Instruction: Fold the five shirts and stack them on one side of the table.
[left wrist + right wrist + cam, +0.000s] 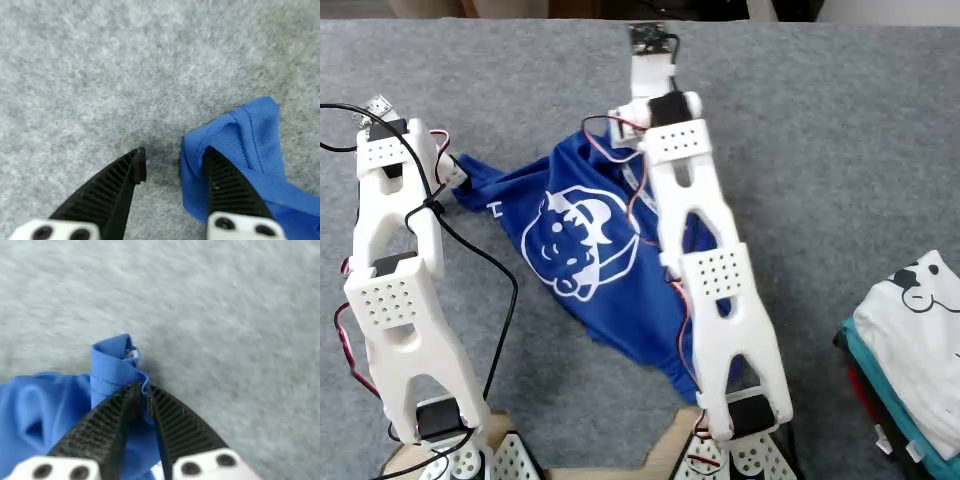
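Blue shirt (pixel 582 250) spread loose and rumpled on the grey table (pixel 820 150), print up, not yet folded. At its far edge, a doubled bit of hem pinched tight between the closed fingers of the right gripper (pixel 144 392). At its sleeve end, the left gripper (pixel 174 162) low beside the cloth with fingers partly apart, one finger (pixel 225 190) against the sleeve's corner, the other on bare table just beside it; nothing gripped there. Across the blue shirt's body, the right arm (pixel 710 280) with its loose wires. Well apart from the blue shirt, on the right arm's side, a stack of folded shirts (pixel 915 340), white one on top. Likely trouble from here: closing the left fingers with so little cloth inside the gap, and so catching only the outermost edge, or none. Then a lopsided pull, held at one end alone, dragging the blue shirt askew and bunching it further. Also a slipped hem on the right, given so narrow a bite, or a wire snagging the fabric underneath.
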You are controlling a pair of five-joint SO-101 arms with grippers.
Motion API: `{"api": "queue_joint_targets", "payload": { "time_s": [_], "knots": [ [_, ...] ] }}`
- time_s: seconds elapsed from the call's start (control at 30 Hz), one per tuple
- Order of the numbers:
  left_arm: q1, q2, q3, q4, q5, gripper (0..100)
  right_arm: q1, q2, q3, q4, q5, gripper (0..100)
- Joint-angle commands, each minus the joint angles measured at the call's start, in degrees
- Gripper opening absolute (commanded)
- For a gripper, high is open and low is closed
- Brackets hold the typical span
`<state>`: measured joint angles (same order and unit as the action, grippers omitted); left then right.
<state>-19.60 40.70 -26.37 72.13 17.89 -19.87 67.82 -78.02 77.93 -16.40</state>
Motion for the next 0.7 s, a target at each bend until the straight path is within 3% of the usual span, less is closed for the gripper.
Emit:
{"api": "queue_joint_targets", "payload": {
  "time_s": [0.0, 0.23, 0.47, 0.67],
  "knots": [
    [-0.88, -0.57, -2.46, -0.62, -0.09, 20, -3.38, -3.65, -1.19, -4.92, 0.09, 0.5],
    [-0.88, -0.48, -2.46, -0.62, -0.09, 20, -7.52, 3.12, 3.47, -9.23, 6.59, 1.6],
    [-0.88, -0.4, -2.46, -0.7, -0.09, 20, -4.44, 0.22, -4.79, -2.73, 7.21, 29.6],
    [-0.88, -0.4, -2.46, -0.7, -0.09, 20, -0.13, -1.01, -9.27, -3.78, 6.51, 23.2]
  ]
}}
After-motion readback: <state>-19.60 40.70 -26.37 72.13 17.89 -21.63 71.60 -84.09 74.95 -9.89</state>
